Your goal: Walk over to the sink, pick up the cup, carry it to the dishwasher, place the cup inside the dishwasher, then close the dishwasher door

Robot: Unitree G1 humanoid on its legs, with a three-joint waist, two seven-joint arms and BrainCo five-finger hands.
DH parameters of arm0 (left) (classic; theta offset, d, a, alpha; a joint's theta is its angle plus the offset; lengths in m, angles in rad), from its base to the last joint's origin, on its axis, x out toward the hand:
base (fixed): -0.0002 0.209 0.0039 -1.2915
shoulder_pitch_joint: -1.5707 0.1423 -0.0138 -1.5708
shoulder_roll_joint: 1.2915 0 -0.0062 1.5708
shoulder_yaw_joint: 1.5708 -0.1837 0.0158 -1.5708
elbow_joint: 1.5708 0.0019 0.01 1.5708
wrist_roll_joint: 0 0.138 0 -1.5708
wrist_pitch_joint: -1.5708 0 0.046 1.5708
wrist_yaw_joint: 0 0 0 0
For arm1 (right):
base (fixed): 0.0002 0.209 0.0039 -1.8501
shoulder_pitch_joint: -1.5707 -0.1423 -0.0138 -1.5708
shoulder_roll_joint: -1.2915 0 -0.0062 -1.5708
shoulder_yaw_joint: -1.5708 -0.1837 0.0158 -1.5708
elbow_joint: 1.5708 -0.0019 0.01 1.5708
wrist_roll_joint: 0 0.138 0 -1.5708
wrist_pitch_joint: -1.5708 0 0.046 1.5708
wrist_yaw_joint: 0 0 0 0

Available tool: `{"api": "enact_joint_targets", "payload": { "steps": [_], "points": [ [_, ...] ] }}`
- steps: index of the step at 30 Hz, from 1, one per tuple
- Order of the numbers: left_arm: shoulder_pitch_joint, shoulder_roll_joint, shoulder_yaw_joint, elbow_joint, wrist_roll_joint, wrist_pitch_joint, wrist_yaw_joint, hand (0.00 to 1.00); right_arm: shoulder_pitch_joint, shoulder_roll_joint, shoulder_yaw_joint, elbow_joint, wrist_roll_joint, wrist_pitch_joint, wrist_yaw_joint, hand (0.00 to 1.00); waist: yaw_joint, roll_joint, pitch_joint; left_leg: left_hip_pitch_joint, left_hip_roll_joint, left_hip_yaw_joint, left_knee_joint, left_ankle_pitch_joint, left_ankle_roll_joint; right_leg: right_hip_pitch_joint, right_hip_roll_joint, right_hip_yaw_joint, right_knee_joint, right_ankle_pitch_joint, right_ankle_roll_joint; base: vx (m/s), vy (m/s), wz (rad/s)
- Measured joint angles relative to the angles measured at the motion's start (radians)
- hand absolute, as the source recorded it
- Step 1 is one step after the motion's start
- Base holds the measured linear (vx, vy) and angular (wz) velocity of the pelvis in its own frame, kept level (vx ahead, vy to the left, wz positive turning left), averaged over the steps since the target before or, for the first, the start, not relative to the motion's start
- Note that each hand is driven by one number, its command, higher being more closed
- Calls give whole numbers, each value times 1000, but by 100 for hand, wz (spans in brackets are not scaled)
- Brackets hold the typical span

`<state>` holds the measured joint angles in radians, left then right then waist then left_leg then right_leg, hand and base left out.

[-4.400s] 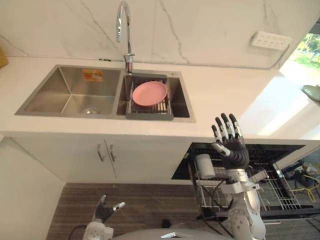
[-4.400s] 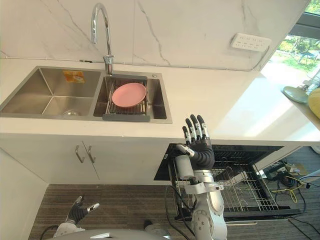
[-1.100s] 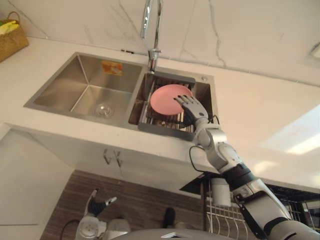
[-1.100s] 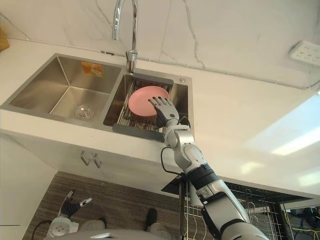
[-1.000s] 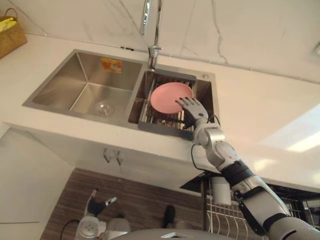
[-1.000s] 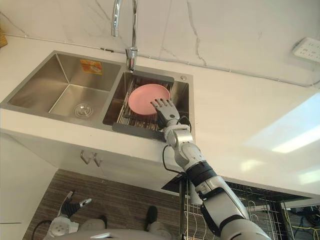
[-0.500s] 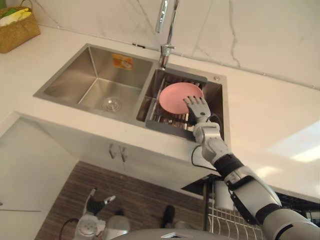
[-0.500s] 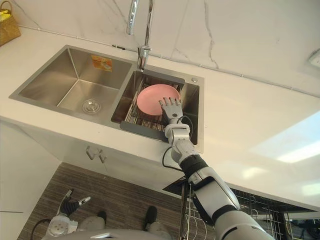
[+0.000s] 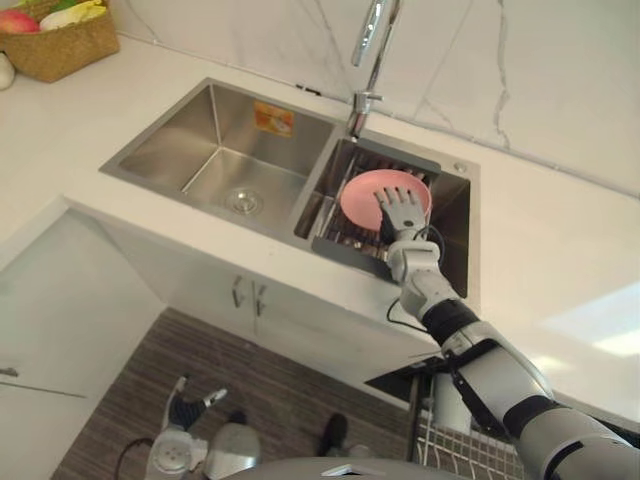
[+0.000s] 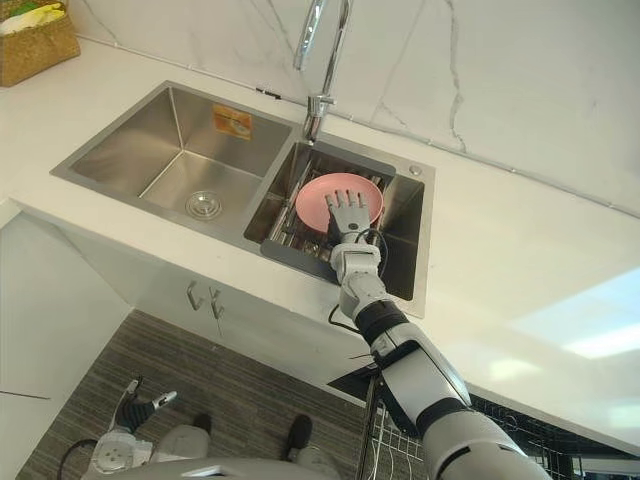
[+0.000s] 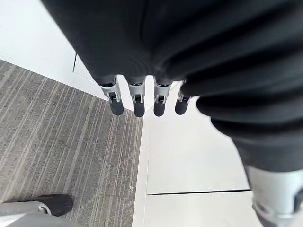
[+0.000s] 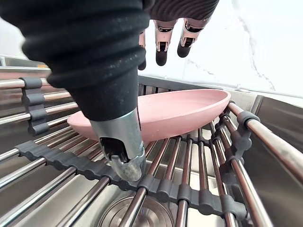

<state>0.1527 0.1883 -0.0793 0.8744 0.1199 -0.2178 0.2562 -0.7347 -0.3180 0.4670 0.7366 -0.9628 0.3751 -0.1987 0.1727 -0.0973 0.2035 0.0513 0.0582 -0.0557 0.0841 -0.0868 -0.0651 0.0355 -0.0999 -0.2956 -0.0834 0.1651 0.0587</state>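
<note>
A pink plate (image 9: 370,195) lies on a wire rack (image 12: 199,189) in the right basin of the steel sink (image 9: 215,160). My right hand (image 9: 402,210) reaches over the plate with its fingers (image 12: 161,49) straight and spread, so it is open. Its thumb (image 12: 124,153) hangs low by the rack bars at the plate's (image 12: 184,111) near edge, holding nothing. A white cup (image 9: 450,400) stands in the dishwasher rack below the counter. My left hand (image 9: 185,412) hangs low above the floor, fingers (image 11: 137,104) relaxed and empty.
A tall curved faucet (image 9: 366,55) rises behind the sink. A woven basket (image 9: 60,42) sits on the counter at the far left. White cabinet doors (image 9: 250,300) lie under the sink. The open dishwasher's wire rack (image 9: 455,445) shows at the lower right.
My right arm came down from above the dishwasher and stretched over the sink to the pink plate. The camera has swung, so the sink sits more to the right now. The left hand stays low.
</note>
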Motion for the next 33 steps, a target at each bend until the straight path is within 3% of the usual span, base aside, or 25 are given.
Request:
{"api": "enact_joint_targets", "payload": {
  "steps": [25, 26, 33],
  "points": [
    [4, 8, -5, -37, 0, -1, 0, 0, -136, 16, -12, 233, 49, 1, -18, 0, 64, -20, 12, -32, -1, -53, 2, 6, -4, -1, -1, -50, 1, -14, 1, -9, 1, 6],
    [4, 8, -5, -37, 0, -1, 0, 0, -136, 17, -27, 234, 58, 1, -5, 100, 66, -21, 13, -32, -1, -53, 2, 6, -4, 0, -1, -51, 1, -15, -1, 0, 0, 0],
    [0, 10, -11, -37, -1, 1, 0, 0, -150, 18, -51, 267, 71, 41, 65, 100, 76, -22, 15, -32, -2, -54, 2, 6, -4, 1, -1, -52, 1, -18, -3, 0, 0, 0]
  ]
}}
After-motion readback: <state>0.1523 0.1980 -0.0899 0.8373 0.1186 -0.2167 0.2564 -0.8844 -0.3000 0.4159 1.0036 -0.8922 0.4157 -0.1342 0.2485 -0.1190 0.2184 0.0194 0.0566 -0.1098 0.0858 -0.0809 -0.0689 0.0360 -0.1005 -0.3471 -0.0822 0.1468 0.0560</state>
